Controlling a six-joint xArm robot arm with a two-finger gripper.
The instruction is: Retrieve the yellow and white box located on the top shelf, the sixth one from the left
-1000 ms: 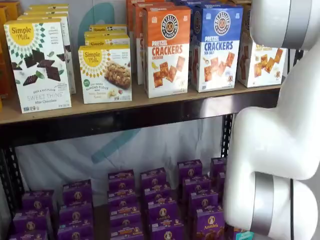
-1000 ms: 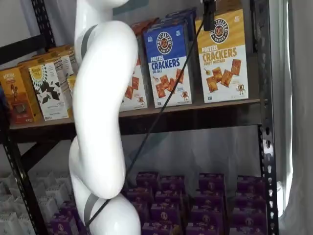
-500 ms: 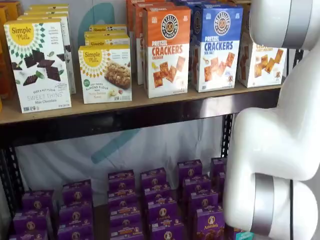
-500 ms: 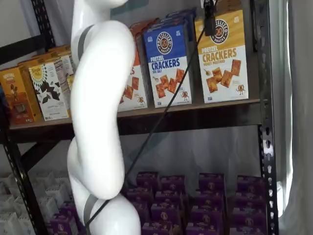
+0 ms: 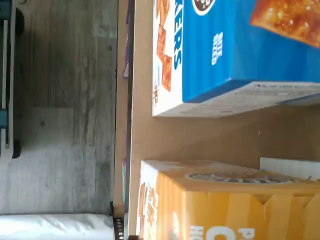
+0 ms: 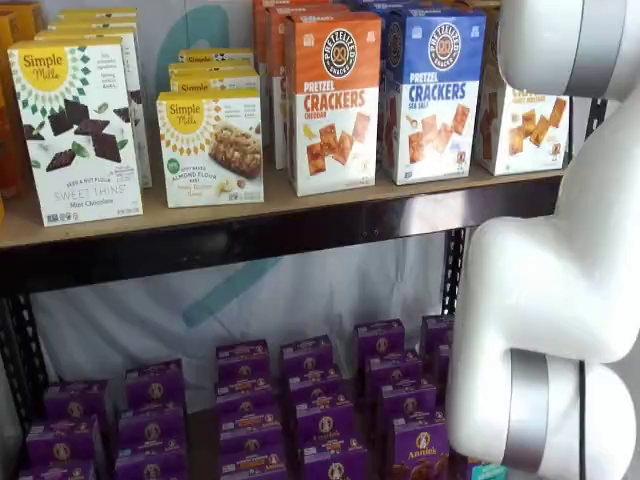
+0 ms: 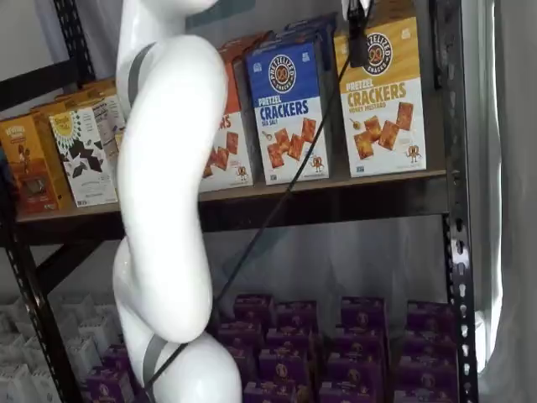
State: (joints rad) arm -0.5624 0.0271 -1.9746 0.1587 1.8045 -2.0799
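The yellow and white box (image 7: 382,92) stands at the right end of the top shelf (image 7: 336,186), next to the blue-topped cracker carton (image 7: 288,109). In a shelf view the arm hides part of it (image 6: 524,125). The wrist view shows its yellow top (image 5: 225,205) close up, with the blue carton (image 5: 240,50) beside it and bare shelf board between them. My gripper (image 7: 358,57) shows only as a black finger with a cable, hanging from above in front of the yellow box's upper left. No gap between fingers shows.
An orange-topped cracker carton (image 6: 334,100) and Simple Mills boxes (image 6: 210,145) stand further left on the top shelf (image 6: 300,208). Small purple boxes (image 6: 310,400) fill the lower level. A black upright (image 7: 453,168) stands just right of the yellow box. The white arm (image 7: 164,210) crosses in front.
The black finger has come down a little in front of the yellow box. The white arm has leaned slightly to the left.
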